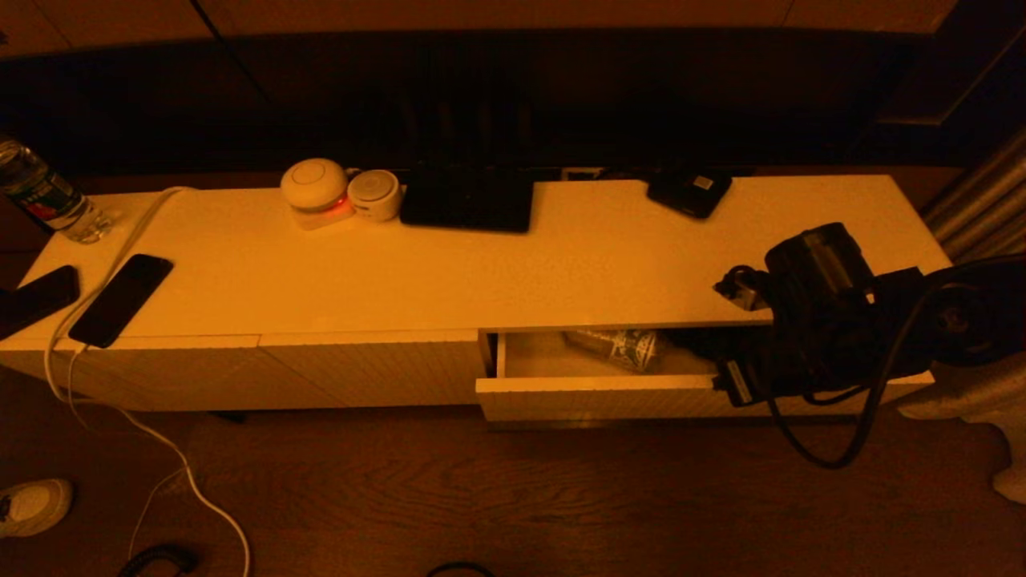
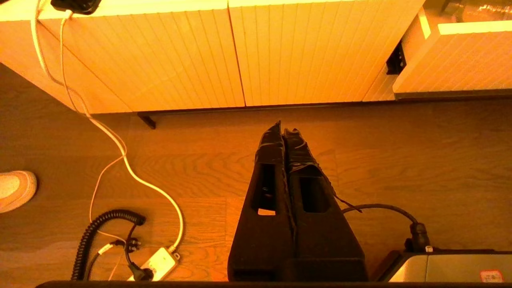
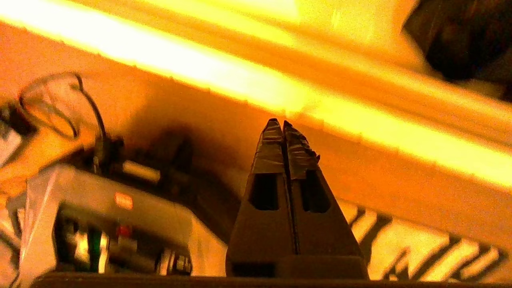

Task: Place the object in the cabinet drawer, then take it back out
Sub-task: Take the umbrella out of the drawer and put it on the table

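The cabinet drawer stands pulled out at the right of the long white cabinet. Inside it lies the object, a patterned can, on its side under the cabinet top. My right arm hangs over the drawer's right part and hides that end. In the right wrist view the right gripper is shut with nothing between its fingers. My left gripper is shut and empty, low over the wooden floor in front of the closed ribbed panels. The open drawer also shows in the left wrist view.
On the cabinet top are two dark phones, a water bottle, two round white devices, a black flat box and a small black device. A white cable trails to the floor. A shoe and a power strip lie there.
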Robot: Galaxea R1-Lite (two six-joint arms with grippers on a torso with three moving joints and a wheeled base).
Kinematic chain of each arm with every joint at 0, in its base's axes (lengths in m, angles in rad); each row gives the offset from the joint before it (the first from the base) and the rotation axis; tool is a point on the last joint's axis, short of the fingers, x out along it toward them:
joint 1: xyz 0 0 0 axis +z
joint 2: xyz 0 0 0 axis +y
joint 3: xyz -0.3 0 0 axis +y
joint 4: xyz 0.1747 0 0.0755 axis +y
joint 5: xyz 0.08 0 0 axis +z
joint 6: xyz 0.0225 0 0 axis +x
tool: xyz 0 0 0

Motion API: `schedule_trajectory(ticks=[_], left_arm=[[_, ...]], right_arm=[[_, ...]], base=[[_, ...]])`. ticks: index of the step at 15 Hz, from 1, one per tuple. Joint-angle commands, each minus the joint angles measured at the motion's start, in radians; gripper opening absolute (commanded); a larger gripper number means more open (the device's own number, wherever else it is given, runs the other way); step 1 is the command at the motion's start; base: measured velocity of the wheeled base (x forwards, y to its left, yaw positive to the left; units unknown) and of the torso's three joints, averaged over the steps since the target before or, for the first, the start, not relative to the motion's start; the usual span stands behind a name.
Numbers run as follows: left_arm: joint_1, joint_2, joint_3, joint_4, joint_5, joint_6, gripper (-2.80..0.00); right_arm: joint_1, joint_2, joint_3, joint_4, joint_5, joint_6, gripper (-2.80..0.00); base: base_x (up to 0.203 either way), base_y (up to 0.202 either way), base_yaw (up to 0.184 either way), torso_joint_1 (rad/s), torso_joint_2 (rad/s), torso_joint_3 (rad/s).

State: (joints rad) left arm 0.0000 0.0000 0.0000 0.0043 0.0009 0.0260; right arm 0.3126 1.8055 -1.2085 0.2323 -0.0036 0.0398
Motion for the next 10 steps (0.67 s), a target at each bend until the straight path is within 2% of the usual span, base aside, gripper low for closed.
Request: schedule_trajectory(ticks=[1,8,10], left_arm=[[0.0,0.0,0.0,0.0,0.001,0.0,-2.8],[0.0,0.0,0.0,0.0,0.001,0.0,-2.8],[0.0,0.0,0.0,0.0,0.001,0.0,-2.8]], right_arm=[[-0.005,0.018,-0.004,-0.043,-0.006,-0.001,-2.8],[-0.015,0.056,-0.016,-0.108,-0.043,0.0,-2.8],[-0.02,0.082,-0.011,-0.166,-0.065,0.0,-2.8]], base=[[0.0,0.0,0.0,0.0,0.0,0.0],[0.0,0.0,0.0,0.0,0.0,0.0],[0.0,0.0,0.0,0.0,0.0,0.0]])
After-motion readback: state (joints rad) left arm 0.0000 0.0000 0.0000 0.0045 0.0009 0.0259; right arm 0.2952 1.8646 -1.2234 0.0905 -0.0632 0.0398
